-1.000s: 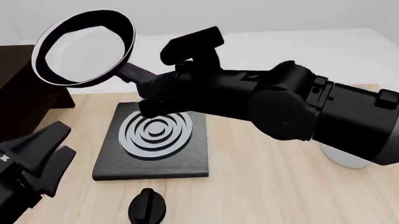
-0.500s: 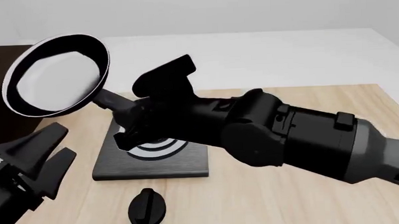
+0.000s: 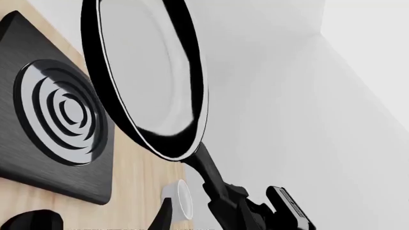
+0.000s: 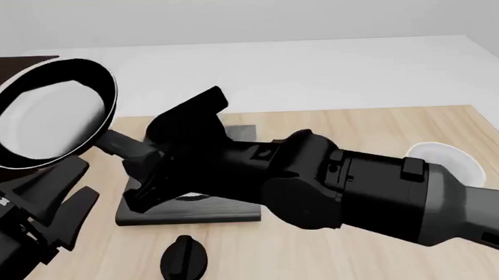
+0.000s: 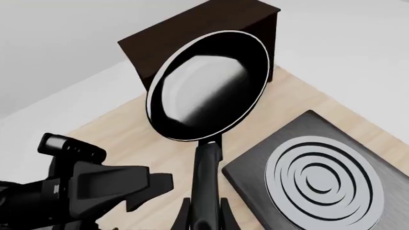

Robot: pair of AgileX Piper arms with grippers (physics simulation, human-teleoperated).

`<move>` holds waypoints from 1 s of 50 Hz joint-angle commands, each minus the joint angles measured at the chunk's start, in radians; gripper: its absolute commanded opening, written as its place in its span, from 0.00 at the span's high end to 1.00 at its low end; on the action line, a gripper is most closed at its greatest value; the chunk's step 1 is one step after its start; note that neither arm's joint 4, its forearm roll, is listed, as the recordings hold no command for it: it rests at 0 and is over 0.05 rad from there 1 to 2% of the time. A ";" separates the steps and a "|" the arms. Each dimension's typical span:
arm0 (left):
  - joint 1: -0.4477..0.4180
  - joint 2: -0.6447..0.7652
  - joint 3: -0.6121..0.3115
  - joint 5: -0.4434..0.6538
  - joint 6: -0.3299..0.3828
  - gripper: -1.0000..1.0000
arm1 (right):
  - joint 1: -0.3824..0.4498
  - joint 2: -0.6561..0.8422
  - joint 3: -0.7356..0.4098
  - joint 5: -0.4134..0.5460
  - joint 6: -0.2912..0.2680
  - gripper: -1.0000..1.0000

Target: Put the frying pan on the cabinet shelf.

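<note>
The frying pan (image 4: 45,121) is up in the air at about ten o'clock in the front view, off the table, tilted so its pale inner face looks back toward the arms. The right gripper (image 5: 206,211) is clamped on the long black handle (image 5: 208,184), its fingers pinching either side near the handle's end. From the right wrist camera, the pan hangs in front of the dark brown cabinet (image 5: 191,36) but is not touching it. I'd judge the lift and most of the carry done; what remains is getting the pan to the cabinet shelf, levelling it, setting it down and letting go.

The left gripper (image 4: 57,199) sits low at eight o'clock, jaws spread wide with nothing in them.

The pan is round and shallow, with a glossy black rim and outside, a smooth grey-white inside that catches soft shading, and a slim rounded handle. The cabinet is boxy, flat-topped and matte. The hob (image 5: 307,179) is a square black slab with a fine brushed grain and raised grey concentric rings. A ribbed black knob (image 4: 184,260) lies at six o'clock on the light wood-grain table (image 4: 382,126), and a white bowl (image 4: 446,161) peeks out at three o'clock.
</note>
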State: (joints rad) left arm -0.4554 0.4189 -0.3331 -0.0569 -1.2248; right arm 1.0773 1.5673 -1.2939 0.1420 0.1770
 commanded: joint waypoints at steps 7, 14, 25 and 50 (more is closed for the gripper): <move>-0.010 0.010 0.013 -0.016 -0.006 0.00 | 0.055 -0.004 -0.030 -0.010 -0.003 1.00; -0.010 0.012 0.014 -0.017 -0.007 0.00 | 0.063 -0.002 -0.026 -0.015 0.002 1.00; -0.015 0.021 0.025 -0.031 -0.006 0.00 | 0.082 0.002 -0.015 -0.025 0.006 1.00; -0.016 0.038 0.041 -0.045 -0.007 0.00 | 0.129 -0.011 0.004 -0.046 0.028 1.00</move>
State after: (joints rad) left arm -0.4723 0.4462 -0.3038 -0.0895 -1.2292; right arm 1.1895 1.5781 -1.2694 0.1126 0.1959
